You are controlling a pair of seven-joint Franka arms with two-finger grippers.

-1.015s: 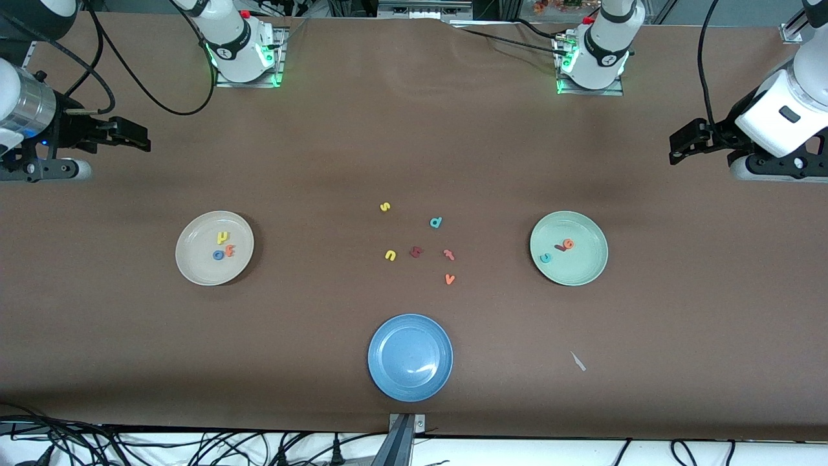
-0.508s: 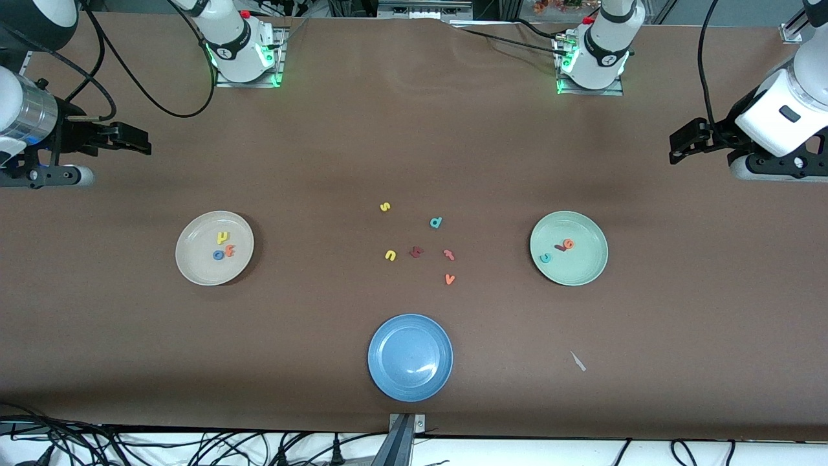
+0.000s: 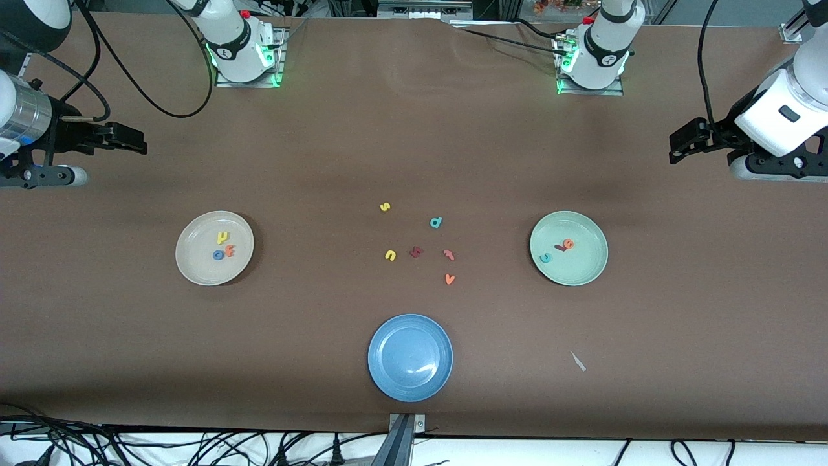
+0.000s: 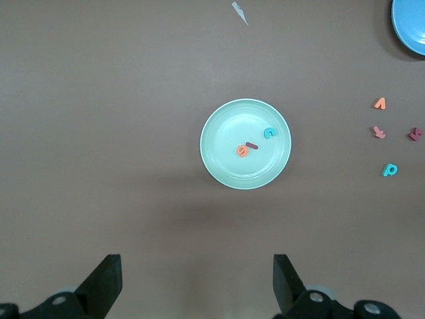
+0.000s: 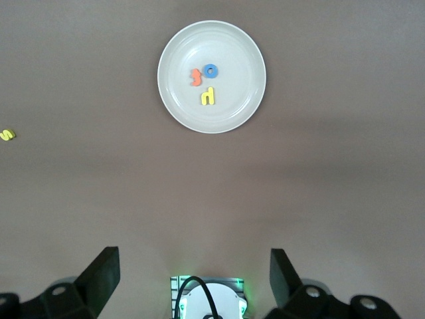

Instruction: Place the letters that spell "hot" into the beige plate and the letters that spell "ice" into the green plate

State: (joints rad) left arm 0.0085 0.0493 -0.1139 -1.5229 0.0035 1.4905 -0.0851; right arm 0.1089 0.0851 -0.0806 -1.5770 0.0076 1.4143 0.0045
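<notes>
The beige plate [image 3: 194, 262] holds the yellow h [image 3: 223, 238], blue o [image 3: 218, 255] and orange t [image 3: 229, 250]. In the right wrist view the beige plate [image 5: 236, 106] shows the same h [image 5: 208, 96], o [image 5: 210, 70] and t [image 5: 196, 77]. The green plate [image 3: 587, 265] holds the teal c [image 3: 545, 258], dark red i [image 3: 559, 248] and orange e [image 3: 568, 244]; in the left wrist view the green plate [image 4: 226, 129] shows them too. My right gripper [image 3: 136, 141] hangs open and empty at its end of the table. My left gripper [image 3: 679, 144] waits open and empty at the other end.
A blue plate [image 3: 394, 378] lies near the front edge. Loose letters lie mid-table: yellow s [image 3: 385, 207], teal d [image 3: 436, 222], yellow u [image 3: 390, 255], a dark red letter [image 3: 416, 252], a pinkish letter [image 3: 448, 254], orange v [image 3: 450, 279]. A white scrap [image 3: 577, 361] lies nearer the camera than the green plate.
My right gripper has drifted slightly toward its end of the table. The left arm, plates and letters have not moved.
</notes>
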